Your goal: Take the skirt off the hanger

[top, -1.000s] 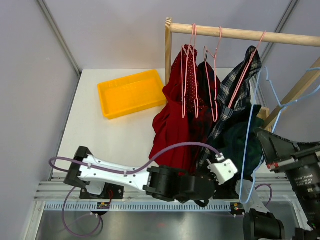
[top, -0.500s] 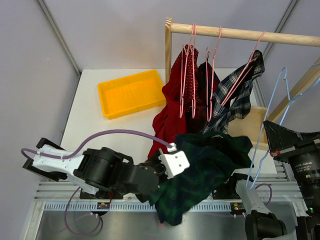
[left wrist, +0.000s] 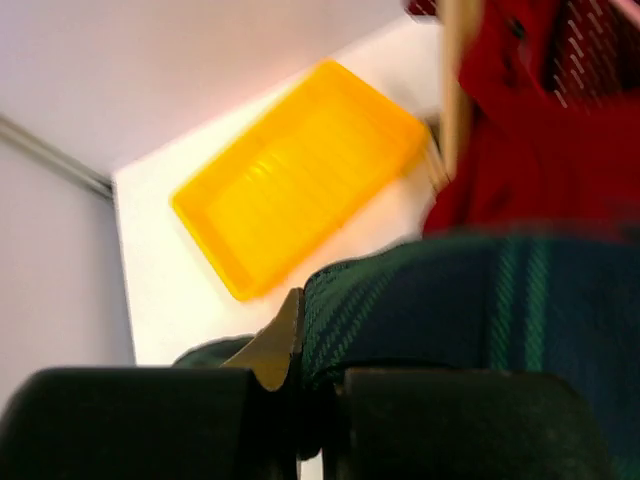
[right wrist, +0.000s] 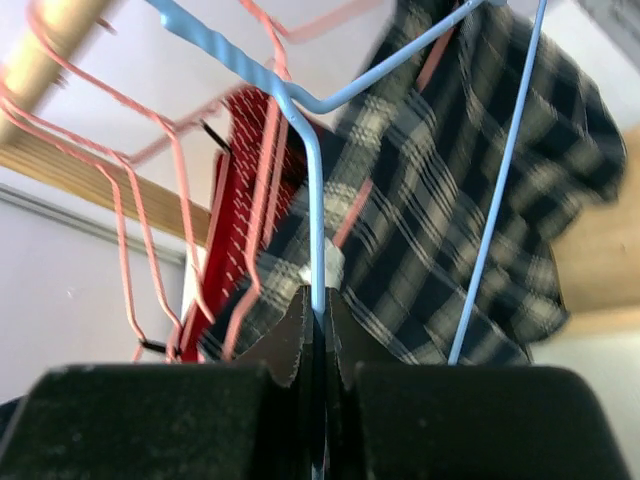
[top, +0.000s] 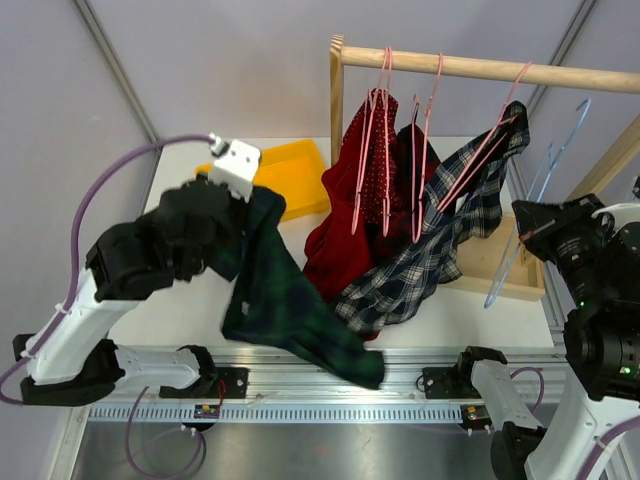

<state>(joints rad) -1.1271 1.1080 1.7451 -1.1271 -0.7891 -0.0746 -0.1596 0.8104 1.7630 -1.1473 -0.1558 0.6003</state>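
The dark green plaid skirt hangs from my left gripper, which is shut on its top edge high over the table's left side; its lower end swings free above the front rail. In the left wrist view the skirt fills the right side at the gripper. My right gripper is shut on the bare light-blue wire hanger, held off the rail at the right. In the right wrist view the hanger rises from the gripper.
A wooden rail carries pink hangers with red garments and a black-and-white plaid shirt. An orange tray lies at the back left, also in the left wrist view. A wooden box sits behind the shirt.
My left arm has swung the skirt from the front right, up and across to the left, clear of the blue hanger. My right gripper has moved the bare hanger down and toward the back.
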